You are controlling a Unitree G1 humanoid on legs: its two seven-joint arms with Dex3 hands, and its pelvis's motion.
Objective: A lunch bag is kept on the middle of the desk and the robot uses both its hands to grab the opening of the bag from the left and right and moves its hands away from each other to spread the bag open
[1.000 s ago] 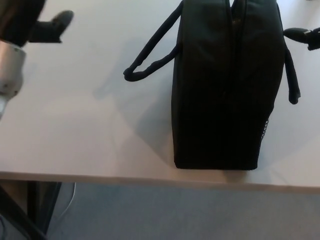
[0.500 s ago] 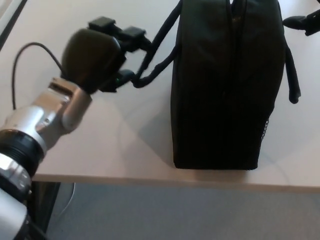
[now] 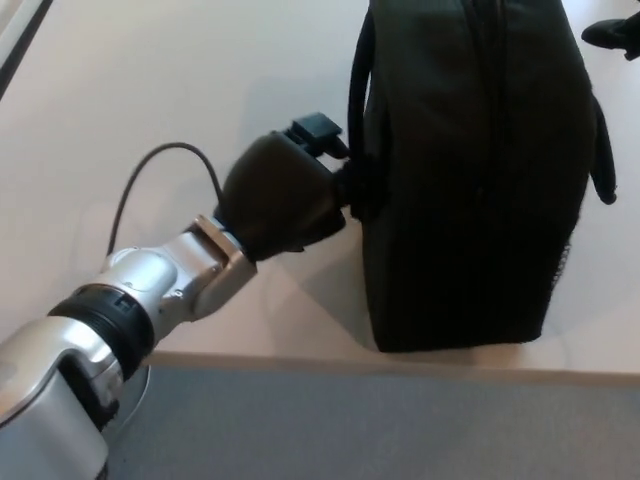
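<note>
The black lunch bag stands upright on the white desk, its zipper seam running along the top. Its left handle strap lies flat against the bag's left side. My left hand comes in from the lower left and presses against that side, at the foot of the strap. Its grip is hidden behind the back of the hand. Only a black tip of my right hand shows at the top right edge, just beyond the bag's right side. The right handle strap hangs down the right side.
The desk's front edge runs just below the bag, with grey floor beneath. A thin black cable loops from my left wrist over the desk. A dark strip marks the desk's far left corner.
My left hand has moved right and down, from the looped handle to the bag's left side. The strap now lies against the bag. The bag has shifted slightly right.
</note>
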